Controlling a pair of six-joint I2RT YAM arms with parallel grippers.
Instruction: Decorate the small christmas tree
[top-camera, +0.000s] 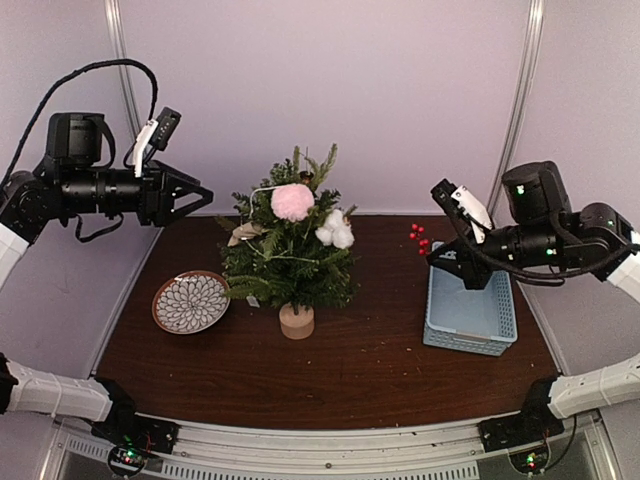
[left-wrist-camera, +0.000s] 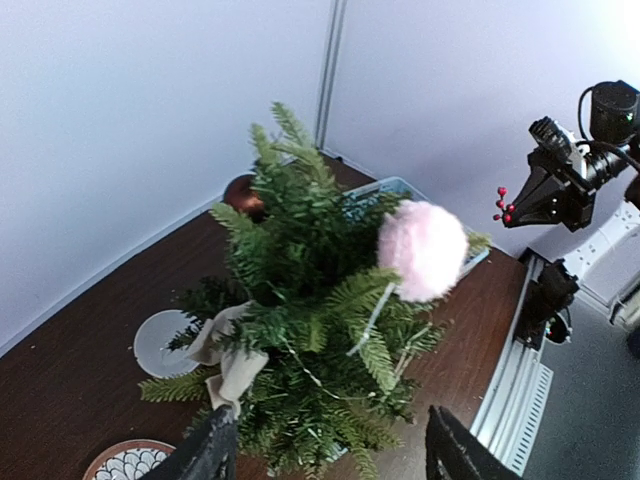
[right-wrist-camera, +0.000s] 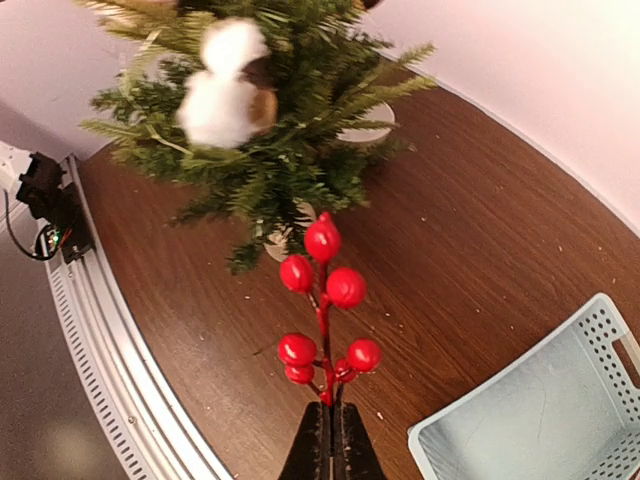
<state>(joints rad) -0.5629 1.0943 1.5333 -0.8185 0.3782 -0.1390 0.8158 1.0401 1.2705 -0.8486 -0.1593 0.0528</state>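
Observation:
The small christmas tree (top-camera: 290, 255) stands mid-table on a pale wooden stump (top-camera: 296, 321). It carries a pink pompom (top-camera: 292, 201), white cotton balls (top-camera: 336, 230) and a beige ribbon (top-camera: 245, 232). The tree also shows in the left wrist view (left-wrist-camera: 310, 320) and the right wrist view (right-wrist-camera: 270, 130). My left gripper (top-camera: 205, 192) is open and empty, raised to the left of the tree top. My right gripper (top-camera: 436, 254) is shut on the stem of a red berry sprig (right-wrist-camera: 325, 300), held in the air to the right of the tree; the berries (top-camera: 418, 238) point toward it.
A light blue basket (top-camera: 470, 312) sits at the right, below my right gripper. A patterned round plate (top-camera: 191, 301) lies left of the tree. A small white dish (left-wrist-camera: 160, 342) and a brown ball (left-wrist-camera: 243, 192) show behind the tree in the left wrist view.

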